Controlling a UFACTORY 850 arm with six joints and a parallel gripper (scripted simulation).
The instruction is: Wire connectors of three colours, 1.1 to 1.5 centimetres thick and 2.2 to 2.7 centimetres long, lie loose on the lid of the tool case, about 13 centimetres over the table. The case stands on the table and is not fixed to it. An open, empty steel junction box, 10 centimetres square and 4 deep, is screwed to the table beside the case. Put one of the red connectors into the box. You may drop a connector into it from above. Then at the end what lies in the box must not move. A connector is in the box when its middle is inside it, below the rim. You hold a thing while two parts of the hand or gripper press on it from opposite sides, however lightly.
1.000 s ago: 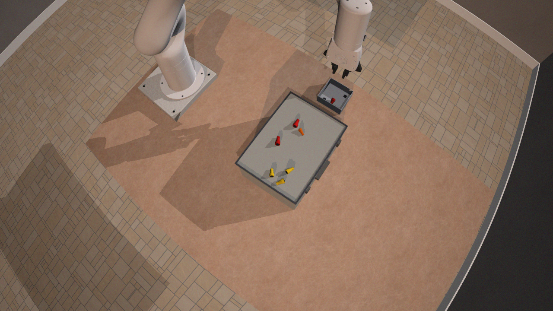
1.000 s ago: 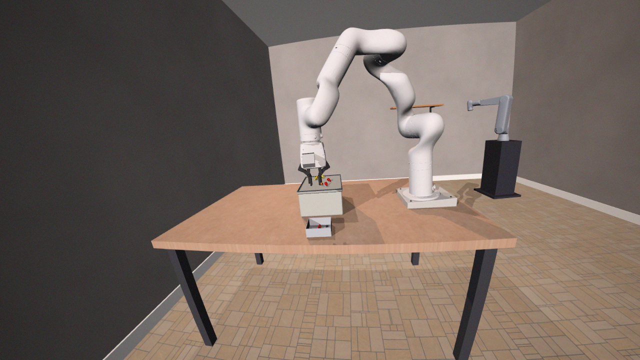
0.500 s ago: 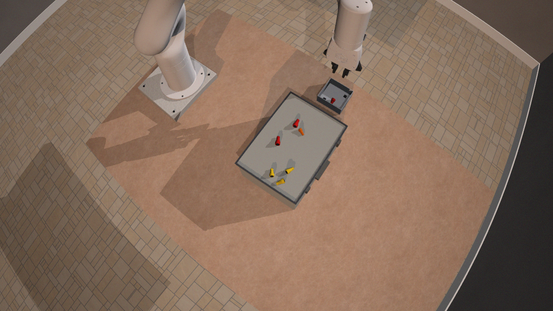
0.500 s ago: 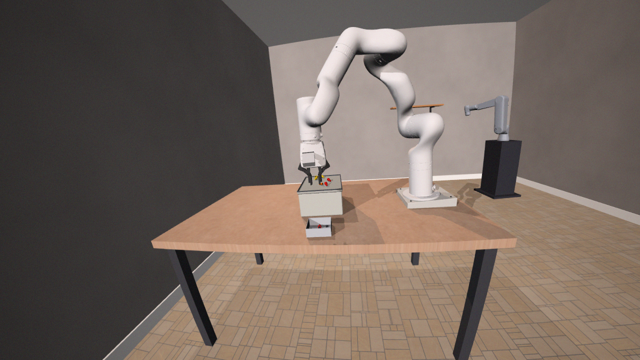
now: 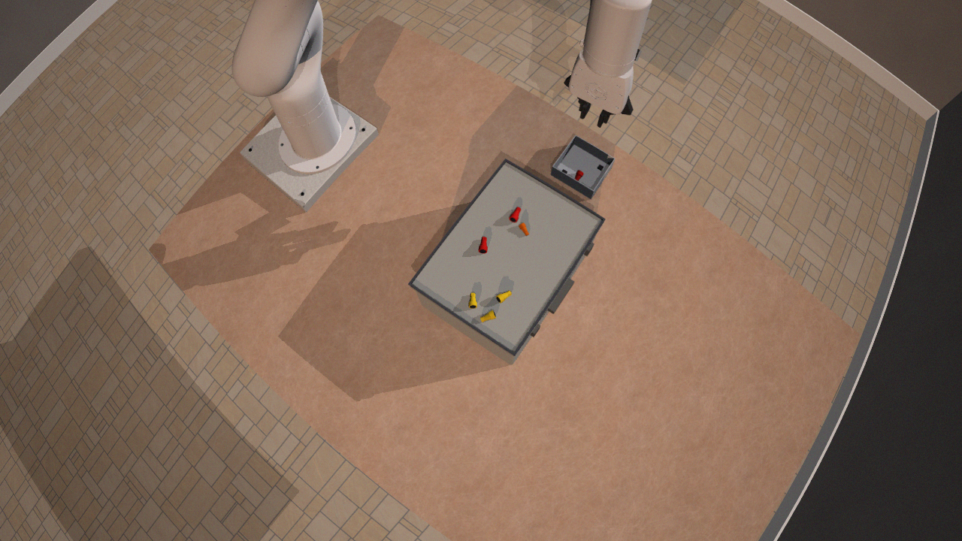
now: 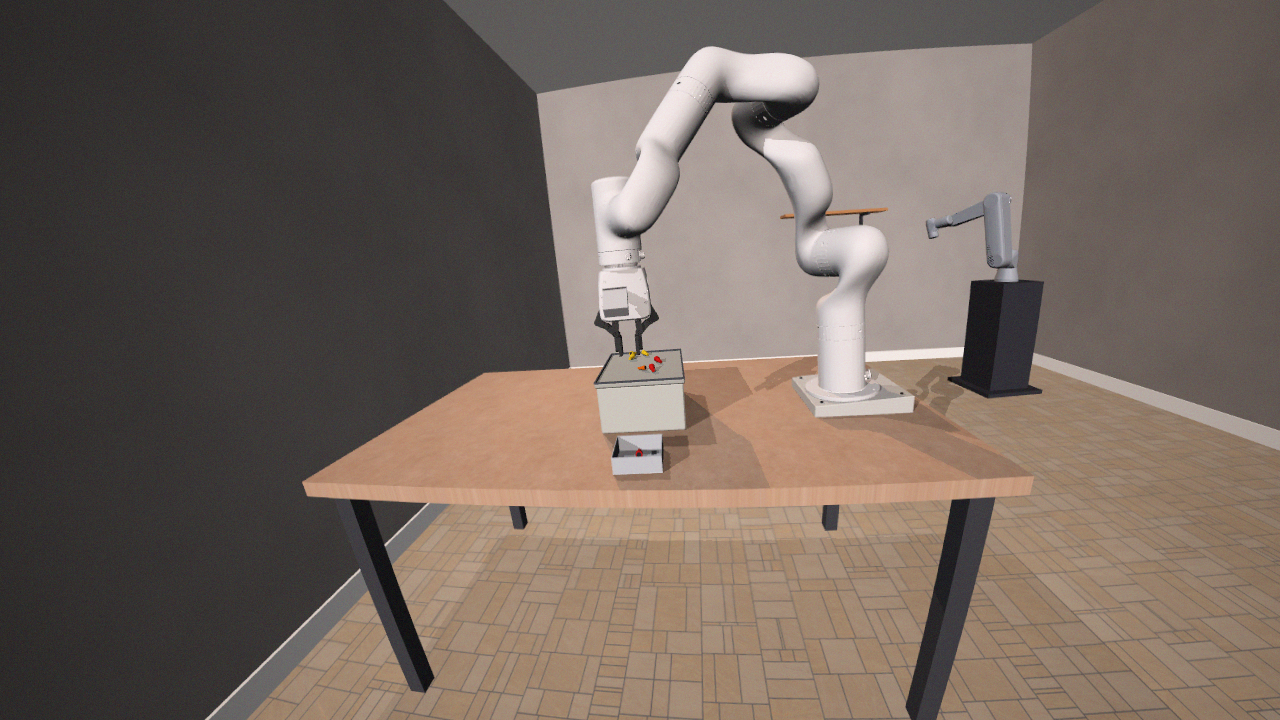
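The steel junction box [image 5: 592, 187] [image 6: 637, 465] stands on the table beside the tool case [image 5: 538, 269] [image 6: 640, 407]. One red connector [image 5: 578, 173] [image 6: 639, 454] lies inside the box, below the rim. Two more red connectors [image 5: 514, 214] [image 5: 482, 244] lie on the case lid, with an orange connector [image 5: 524, 228] beside the first. Three yellow connectors [image 5: 473, 300] [image 5: 503, 296] [image 5: 487, 315] lie near the lid's other end. My gripper [image 5: 603, 116] [image 6: 627, 350] hangs high above the box, well over lid height. Its fingers stand partly apart with nothing between them.
The arm's base plate [image 5: 269, 161] [image 6: 850, 400] is bolted to the table beyond the case. Latches stick out of the case's right side [image 5: 561, 296]. The box sits near the table's edge [image 6: 662, 492]. A small grey arm on a black pedestal [image 6: 1002, 335] stands on the floor, off the table.
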